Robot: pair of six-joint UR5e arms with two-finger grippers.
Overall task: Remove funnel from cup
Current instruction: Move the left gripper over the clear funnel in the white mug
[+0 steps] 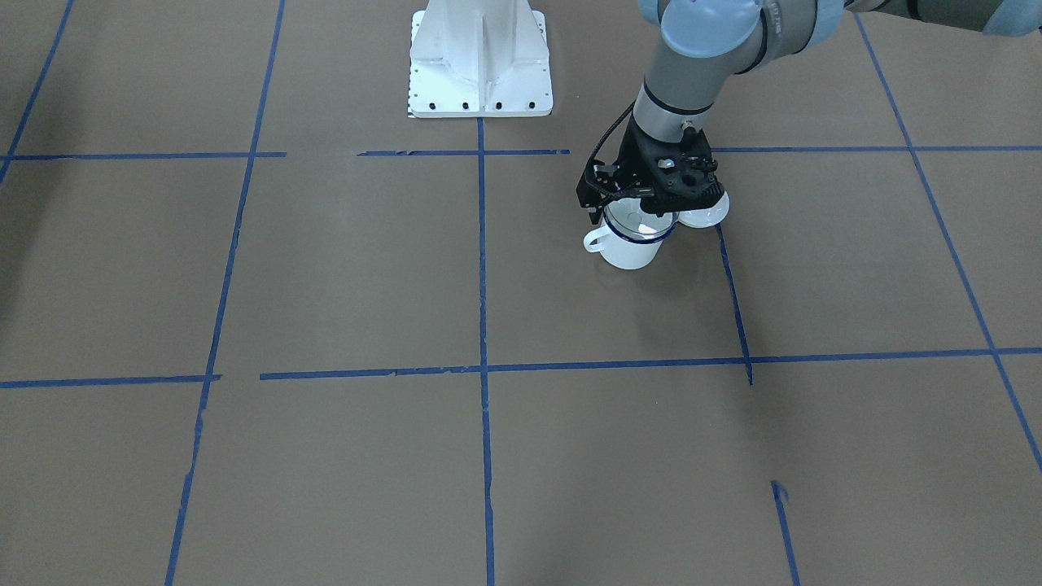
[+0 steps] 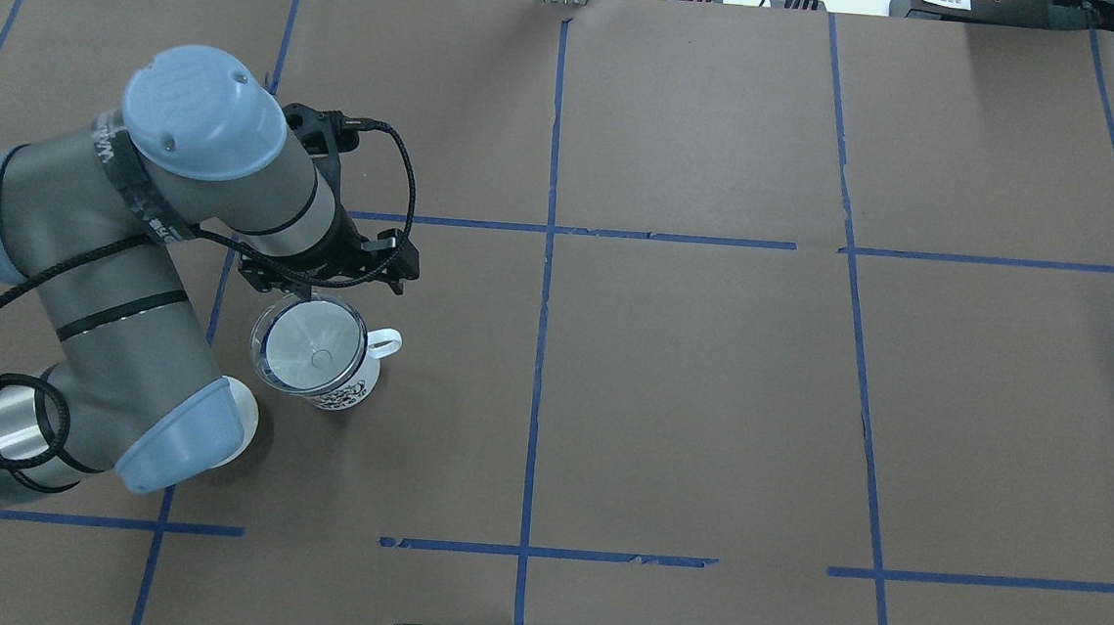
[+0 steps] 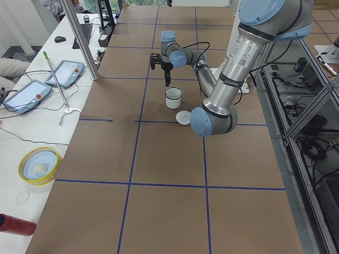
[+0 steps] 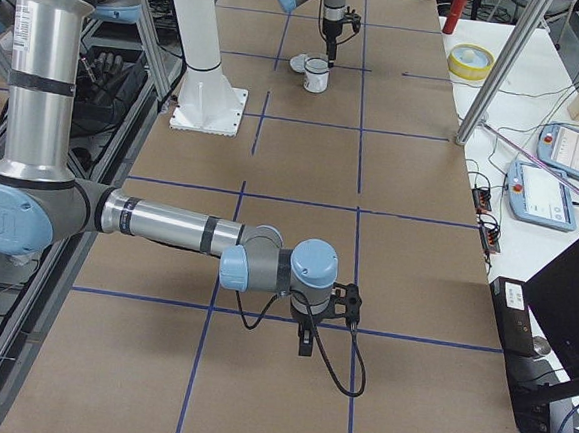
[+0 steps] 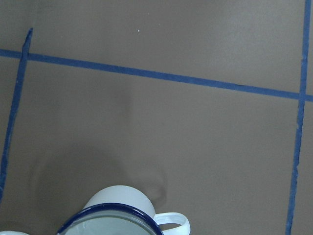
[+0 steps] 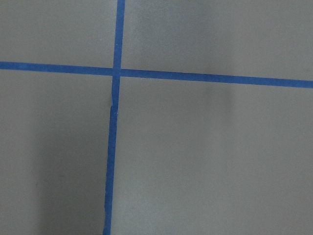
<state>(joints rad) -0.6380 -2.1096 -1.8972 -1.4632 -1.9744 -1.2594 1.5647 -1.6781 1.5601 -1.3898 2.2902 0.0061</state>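
Brown paper tabletop point(image 2: 707, 411), gridded with blue tape lines point(image 2: 540, 351). A white round lid point(image 3: 184, 117) lies flat in its left half. Along the far edge runs a white bench point(image 3: 32, 132). There's a yellow dish point(image 3: 38, 165) by the far-left corner and a red cylinder point(image 3: 16, 225) on its side. Farther along sit two teach pendants point(image 3: 64, 73), then a keyboard point(image 3: 86, 33) and a mouse point(image 3: 60, 38).

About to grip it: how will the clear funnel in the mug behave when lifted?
The funnel looks like thin clear plastic, so it is probably light and slightly flexible. Its smooth rim may slip. It seems to rest loosely in the cup, so it should lift free.
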